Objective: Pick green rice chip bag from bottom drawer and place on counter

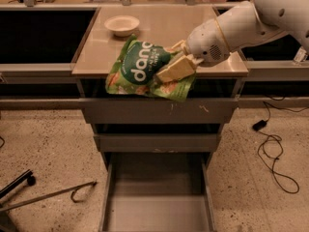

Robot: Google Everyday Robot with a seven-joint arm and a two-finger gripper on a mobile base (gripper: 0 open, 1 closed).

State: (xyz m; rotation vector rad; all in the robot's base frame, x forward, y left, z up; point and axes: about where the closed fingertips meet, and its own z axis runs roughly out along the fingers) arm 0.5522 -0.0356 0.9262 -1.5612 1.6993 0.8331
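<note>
The green rice chip bag (pixel 140 70) is light green with a dark green round logo. My gripper (pixel 175 65) is shut on its right side and holds it in the air over the front edge of the counter (pixel 159 33). The bag's lower edge hangs in front of the top drawer. The white arm reaches in from the upper right. The bottom drawer (pixel 157 211) is pulled out below, showing a plain grey floor with nothing on it.
A small white bowl (pixel 121 25) stands at the back left of the counter. Two upper grey drawers (pixel 159 111) are partly out. Dark recessed shelves flank the cabinet. A black cable (pixel 273 153) lies on the floor at right, and a metal rod (pixel 48 196) at left.
</note>
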